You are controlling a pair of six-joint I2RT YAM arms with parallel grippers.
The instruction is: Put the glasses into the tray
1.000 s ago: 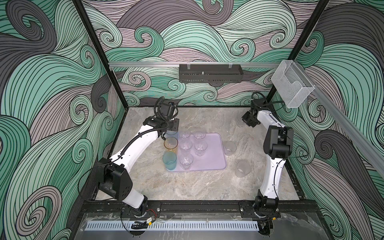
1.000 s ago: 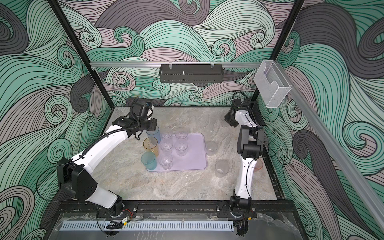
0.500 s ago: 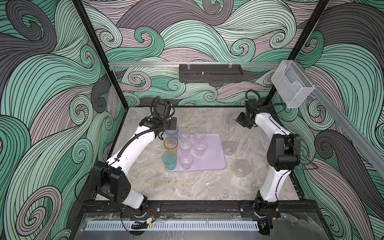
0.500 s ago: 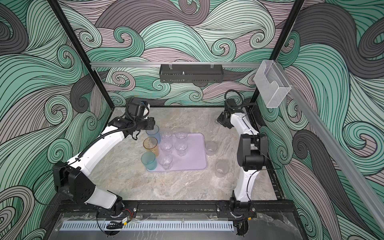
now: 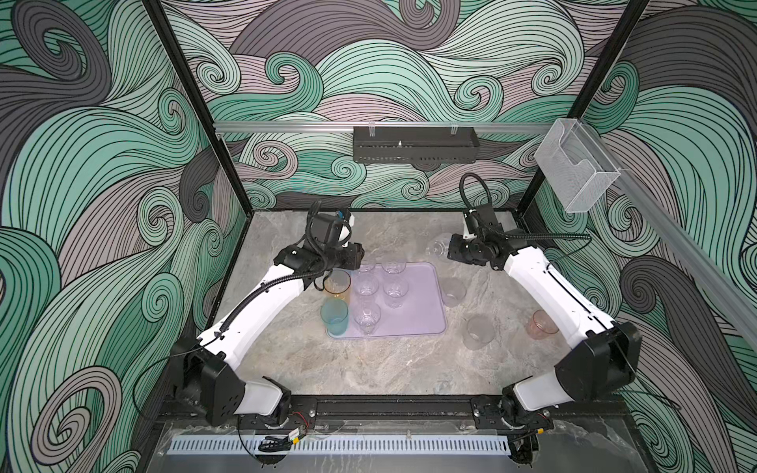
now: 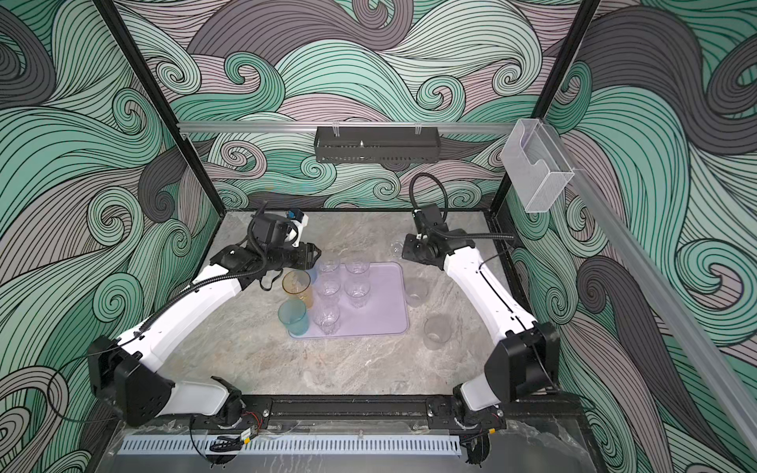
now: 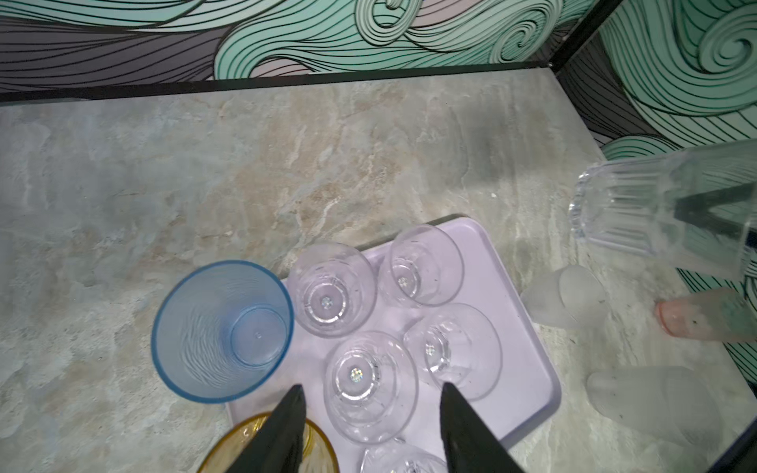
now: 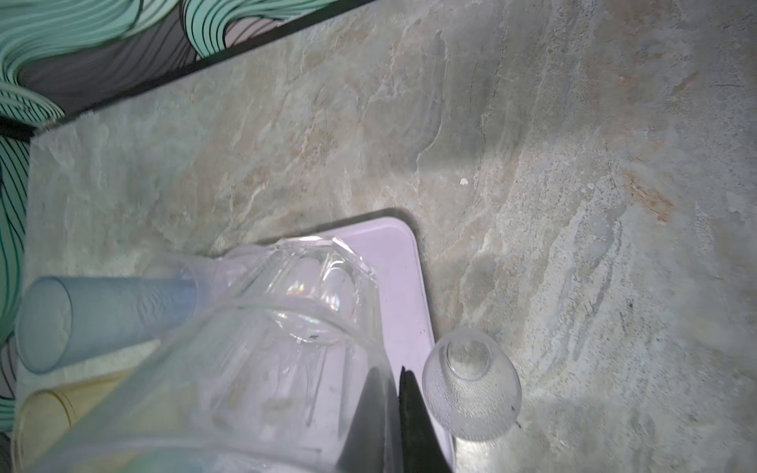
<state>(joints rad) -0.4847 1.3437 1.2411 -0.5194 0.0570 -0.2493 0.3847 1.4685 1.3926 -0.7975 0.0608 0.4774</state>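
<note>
Swung inward, clear glass (image 8: 266, 348) partly hides right tool (image 8: 396, 374).

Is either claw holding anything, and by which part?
A clear glass, pinched by its wall near the rim in the right gripper; the left gripper holds nothing.

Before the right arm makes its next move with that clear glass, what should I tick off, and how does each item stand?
1. Grip: ok, the right end effector is shut on the wall of the clear ribbed glass, one finger inside.
2. Lift: ok, held in the air.
3. Upright: not ok, tilted well over.
4. Landing spot: ok, the tray is bare on the side toward the right arm.
5. Left end effector: ok, open, above the small clear glasses on the tray.
6. Frosted cup beside the tray's rim: clearance cannot tell.
</note>
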